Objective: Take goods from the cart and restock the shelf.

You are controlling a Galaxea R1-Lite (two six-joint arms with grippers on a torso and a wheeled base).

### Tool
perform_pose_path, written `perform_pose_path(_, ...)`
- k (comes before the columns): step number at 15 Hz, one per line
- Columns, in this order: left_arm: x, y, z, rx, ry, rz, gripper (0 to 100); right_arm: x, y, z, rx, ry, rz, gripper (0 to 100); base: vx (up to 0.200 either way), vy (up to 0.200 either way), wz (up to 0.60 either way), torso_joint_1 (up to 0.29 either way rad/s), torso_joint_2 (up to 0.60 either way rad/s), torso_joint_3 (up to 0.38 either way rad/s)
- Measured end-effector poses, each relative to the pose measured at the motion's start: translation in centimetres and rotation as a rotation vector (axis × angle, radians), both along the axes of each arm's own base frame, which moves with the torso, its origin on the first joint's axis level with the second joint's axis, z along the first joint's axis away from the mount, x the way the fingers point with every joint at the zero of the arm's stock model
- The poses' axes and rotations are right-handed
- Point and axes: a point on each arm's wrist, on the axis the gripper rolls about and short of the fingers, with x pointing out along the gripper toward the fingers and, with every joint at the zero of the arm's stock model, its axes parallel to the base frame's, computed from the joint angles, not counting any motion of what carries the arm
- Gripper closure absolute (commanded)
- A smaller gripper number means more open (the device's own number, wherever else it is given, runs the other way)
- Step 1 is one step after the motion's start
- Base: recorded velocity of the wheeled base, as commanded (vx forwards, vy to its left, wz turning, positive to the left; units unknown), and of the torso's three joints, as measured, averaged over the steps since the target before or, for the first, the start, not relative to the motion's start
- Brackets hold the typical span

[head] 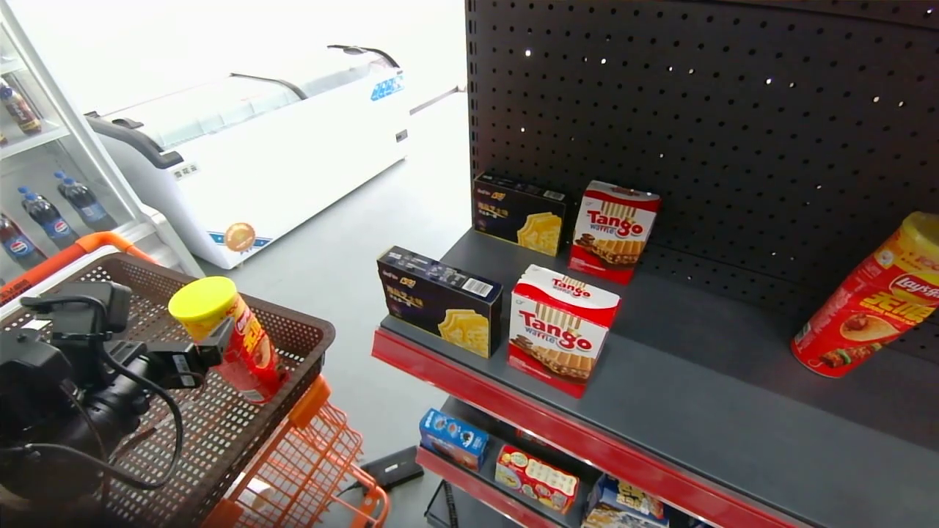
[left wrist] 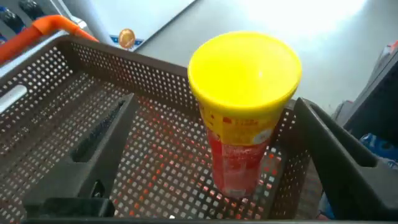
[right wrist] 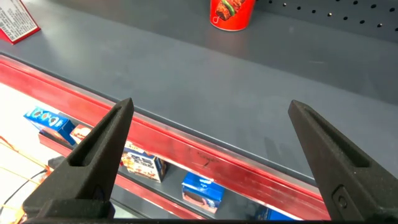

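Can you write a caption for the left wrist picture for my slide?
Left gripper open around a yellow-lidded red chip can standing in the cart's brown basket.

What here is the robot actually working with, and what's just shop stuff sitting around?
In the job: chip can; cart basket holding it; left gripper, open around the can; grey shelf; right gripper, open near the shelf's front edge.

Just there: wafer boxes; dark boxes; shelved can; chest freezer; soda bottles.
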Motion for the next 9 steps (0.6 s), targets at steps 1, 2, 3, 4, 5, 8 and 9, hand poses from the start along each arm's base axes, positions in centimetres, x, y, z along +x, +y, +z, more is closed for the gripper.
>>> perform_pose_path(1, 0.6, 0.2, -1.1, -0.005, 0.033, 0.004, 0, 0.0, 0.0, 0.0, 0.0, 0.0, 0.0, 0, 0.0, 0.0, 0.0, 0.0, 0.0, 0.0)
perform_pose_path(2, 1.2, 0.3, -1.8, -0.013, 0.057, 0.005, 0, 0.0, 0.0, 0.0, 0.0, 0.0, 0.0, 0, 0.0, 0.0, 0.0, 0.0, 0.0, 0.0)
perform_pose_path(3, 1.8, 0.4, -2.4, -0.018, 0.072, 0.007, 0, 0.0, 0.0, 0.0, 0.0, 0.0, -0.001, 0, 0.0, 0.0, 0.0, 0.0, 0.0, 0.0)
perform_pose_path(4, 2.4, 0.4, -2.9, -0.022, 0.084, 0.006, 0, 0.0, 0.0, 0.0, 0.0, 0.0, -0.001, 0, 0.0, 0.0, 0.0, 0.0, 0.0, 0.0)
perform_pose_path(5, 3.0, 0.5, -3.4, -0.023, 0.091, 0.006, 0, 0.0, 0.0, 0.0, 0.0, 0.0, -0.001, 0, 0.0, 0.0, 0.0, 0.0, 0.0, 0.0)
perform_pose_path(8, 5.1, 0.9, -4.1, -0.022, 0.081, 0.007, 0, 0.0, 0.0, 0.0, 0.0, 0.0, 0.0, 0, 0.0, 0.0, 0.0, 0.0, 0.0, 0.0)
perform_pose_path(9, 5.7, 1.0, -4.3, -0.021, 0.075, 0.008, 0, 0.0, 0.0, 0.0, 0.0, 0.0, 0.0, 0, 0.0, 0.0, 0.0, 0.0, 0.0, 0.0)
